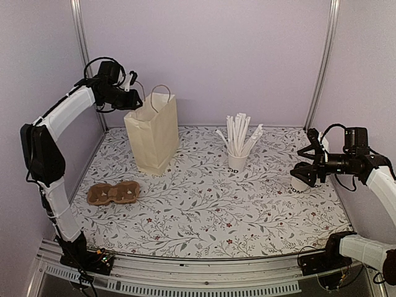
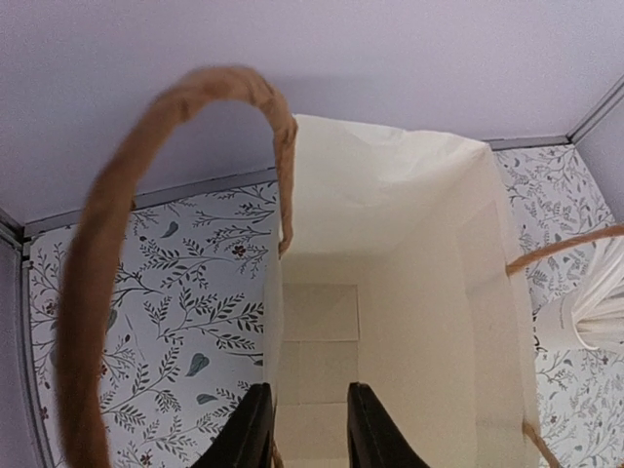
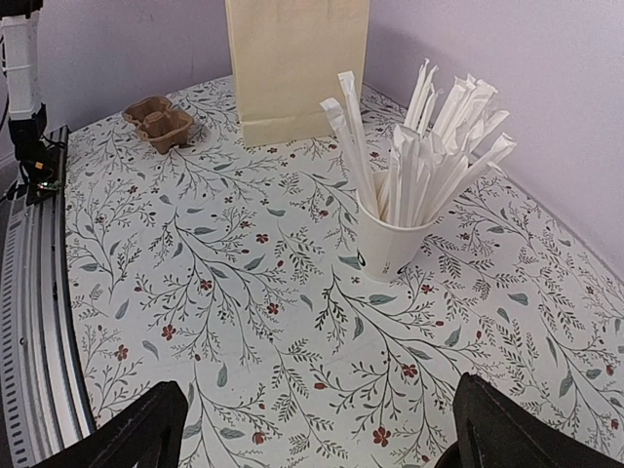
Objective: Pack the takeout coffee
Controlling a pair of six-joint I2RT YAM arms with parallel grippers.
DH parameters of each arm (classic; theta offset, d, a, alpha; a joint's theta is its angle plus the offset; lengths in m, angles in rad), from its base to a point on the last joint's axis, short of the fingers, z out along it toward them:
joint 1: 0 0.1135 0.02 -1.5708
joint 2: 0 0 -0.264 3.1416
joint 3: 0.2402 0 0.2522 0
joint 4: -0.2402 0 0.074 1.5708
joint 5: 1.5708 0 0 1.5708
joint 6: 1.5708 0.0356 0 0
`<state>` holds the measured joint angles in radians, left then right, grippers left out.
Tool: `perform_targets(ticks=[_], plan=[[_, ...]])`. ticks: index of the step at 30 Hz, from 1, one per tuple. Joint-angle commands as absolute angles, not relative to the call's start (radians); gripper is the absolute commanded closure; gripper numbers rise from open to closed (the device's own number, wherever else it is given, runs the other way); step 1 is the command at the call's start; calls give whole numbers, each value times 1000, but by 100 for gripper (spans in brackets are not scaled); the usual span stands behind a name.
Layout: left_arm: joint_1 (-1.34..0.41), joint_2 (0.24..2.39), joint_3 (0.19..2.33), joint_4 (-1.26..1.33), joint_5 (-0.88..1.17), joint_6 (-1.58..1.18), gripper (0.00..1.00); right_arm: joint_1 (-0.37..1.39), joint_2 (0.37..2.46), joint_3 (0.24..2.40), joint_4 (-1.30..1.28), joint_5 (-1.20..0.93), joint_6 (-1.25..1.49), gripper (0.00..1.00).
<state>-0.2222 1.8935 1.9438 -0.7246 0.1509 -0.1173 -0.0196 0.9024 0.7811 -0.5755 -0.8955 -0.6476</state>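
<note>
One takeout coffee (image 1: pixel 299 184) stands right at the fingertips of the wide-spread right hand (image 1: pixel 307 163)

White-shelled left arm (image 1: pixel 62 114) and right arm (image 1: pixel 383 185), black joints, cables, jaws.

- The paper bag (image 1: pixel 152 131) stands upright with its mouth open upward; its inside is bare to the bottom.
- One twine handle (image 2: pixel 224 86) arches high beside the bag's mouth, off one rim.
- Right of the bag, the cup of straws (image 1: pixel 238 145) fans tall wrappers upward.
- In front-left of the bag lies a low cup carrier (image 1: pixel 113 193).
- The table (image 1: pixel 204 210) in front of the bag lies open.
</note>
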Motion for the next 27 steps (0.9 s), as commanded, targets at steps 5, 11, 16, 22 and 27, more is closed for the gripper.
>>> perform_targets(ticks=[5, 11, 16, 22, 27], plan=[[-220, 1857, 1922, -770, 188, -89, 93, -15, 906, 769, -580, -890, -657, 1], [-273, 1753, 1839, -767, 213, -70, 100, -15, 909, 769, -581, -890, -657, 1], [-372, 1620, 1725, -762, 246, -62, 100, -15, 912, 770, -580, -890, -657, 1], [-490, 1465, 1589, -758, 294, -120, 100, -15, 913, 773, -577, -887, -651, 1], [-586, 1398, 1521, -743, 363, -138, 100, -15, 910, 775, -564, -874, -635, 1]])
